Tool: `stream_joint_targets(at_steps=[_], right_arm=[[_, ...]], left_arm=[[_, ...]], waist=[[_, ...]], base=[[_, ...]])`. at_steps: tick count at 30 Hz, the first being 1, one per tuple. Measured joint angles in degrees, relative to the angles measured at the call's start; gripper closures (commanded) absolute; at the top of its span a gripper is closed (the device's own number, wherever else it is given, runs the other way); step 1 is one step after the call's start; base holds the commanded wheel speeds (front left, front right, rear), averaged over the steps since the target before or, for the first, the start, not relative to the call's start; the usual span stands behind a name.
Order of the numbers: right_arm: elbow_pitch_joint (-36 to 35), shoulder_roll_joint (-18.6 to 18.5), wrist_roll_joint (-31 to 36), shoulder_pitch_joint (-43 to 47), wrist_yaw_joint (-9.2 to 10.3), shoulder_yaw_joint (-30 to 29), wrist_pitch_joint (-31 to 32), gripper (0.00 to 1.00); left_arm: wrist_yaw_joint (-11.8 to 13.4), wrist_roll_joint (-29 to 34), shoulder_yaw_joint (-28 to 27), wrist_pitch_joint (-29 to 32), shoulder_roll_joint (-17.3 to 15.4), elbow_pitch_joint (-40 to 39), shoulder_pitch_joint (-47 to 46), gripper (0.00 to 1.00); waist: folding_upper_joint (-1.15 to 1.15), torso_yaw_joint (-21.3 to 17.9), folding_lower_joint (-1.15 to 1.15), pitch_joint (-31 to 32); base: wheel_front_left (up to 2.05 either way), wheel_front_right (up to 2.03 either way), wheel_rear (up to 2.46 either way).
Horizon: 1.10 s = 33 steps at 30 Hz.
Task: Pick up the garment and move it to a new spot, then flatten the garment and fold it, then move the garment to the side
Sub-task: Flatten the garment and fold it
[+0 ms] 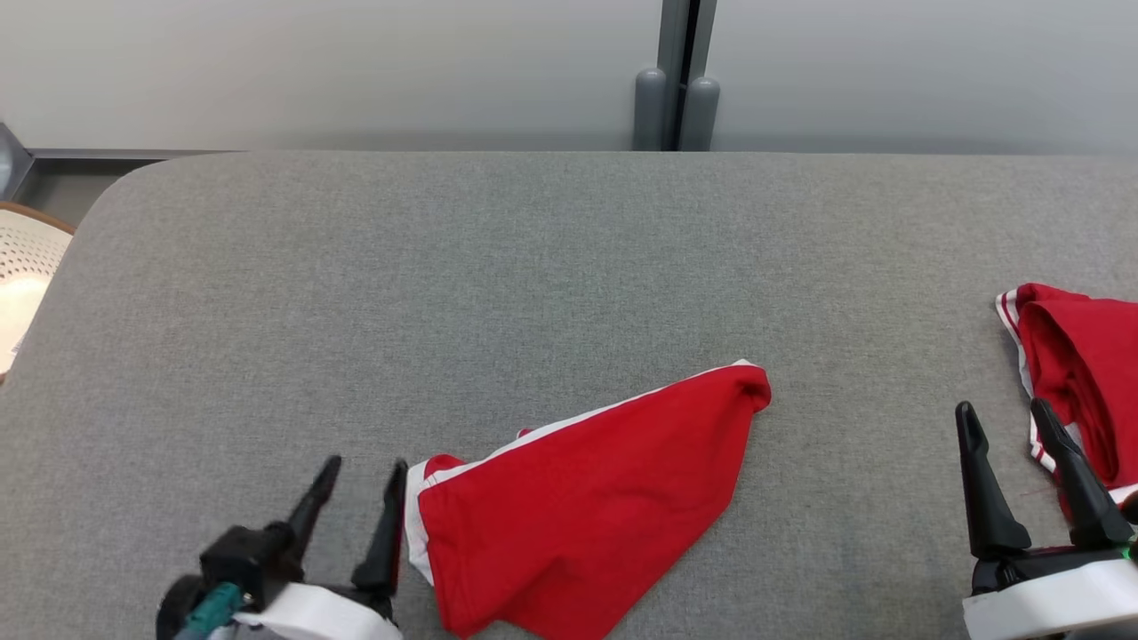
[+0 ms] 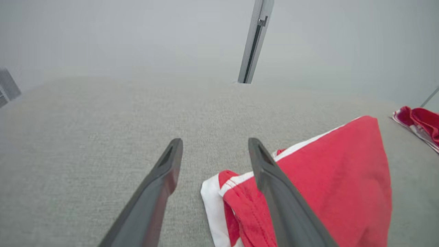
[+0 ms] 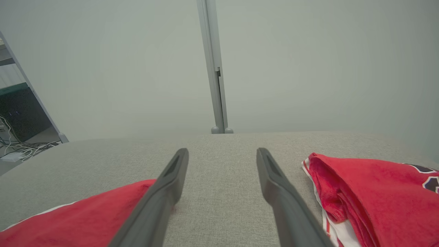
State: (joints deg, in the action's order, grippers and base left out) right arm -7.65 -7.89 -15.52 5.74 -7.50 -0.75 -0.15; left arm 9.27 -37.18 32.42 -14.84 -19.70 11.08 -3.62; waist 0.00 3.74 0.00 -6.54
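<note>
left jaws stand wide and empty beside the red garment [image 1: 578, 507] on the counter [image 1: 533, 267] (right jaws likewise, by a second garment [image 1: 1080, 382]).

No legible text or markings

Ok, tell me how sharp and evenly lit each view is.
Head view: sharp, evenly lit, hardly any shadow by the garment. Left wrist view: hazy and washed out, wall blurred, table bulging from the wide lens. Right wrist view: same milky haze, the post leaning, no glare.
</note>
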Motion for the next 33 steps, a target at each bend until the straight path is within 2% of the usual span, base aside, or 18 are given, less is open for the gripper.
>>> stream_joint_targets(at_steps=[3, 6, 11, 20, 33], right_arm=[[-0.4, -0.2, 0.0, 0.2, 0.0, -0.1, 0.2, 0.0], [-0.5, -0.4, 0.1, 0.4, 0.0, 0.1, 0.8, 0.0], [0.0, -0.9, 0.1, 1.2, 0.0, 0.2, 1.3, 0.0], [0.5, -1.2, -0.5, 1.3, 0.0, 0.7, 1.4, 0.0], [1.9, -2.1, -0.5, 0.2, 0.0, 1.5, 2.1, 0.0]], left_arm=[[1.4, 4.3, -6.7, -0.3, 0.4, -6.2, 0.3, 0.0], [1.8, 8.0, -11.9, -0.2, 0.7, -10.2, 2.0, 0.0], [1.8, 11.6, -16.2, -0.3, 0.7, -12.9, 4.6, 0.0], [0.4, 13.1, -16.5, -0.3, 0.3, -12.8, 5.8, 0.0], [-0.2, 13.2, -15.1, 0.2, 0.4, -12.9, 4.6, 0.0]], waist=[[0.0, 0.4, 0.0, 0.7], [0.0, 0.4, 0.0, 1.4], [0.0, -0.1, 0.0, 2.5], [0.0, -0.4, 0.0, 2.9], [0.0, 0.4, 0.0, 1.6]], base=[[0.0, 0.0, 0.0], [0.0, 0.0, 0.0], [0.0, 0.0, 0.0], [0.0, 0.0, 0.0], [0.0, 0.0, 0.0]])
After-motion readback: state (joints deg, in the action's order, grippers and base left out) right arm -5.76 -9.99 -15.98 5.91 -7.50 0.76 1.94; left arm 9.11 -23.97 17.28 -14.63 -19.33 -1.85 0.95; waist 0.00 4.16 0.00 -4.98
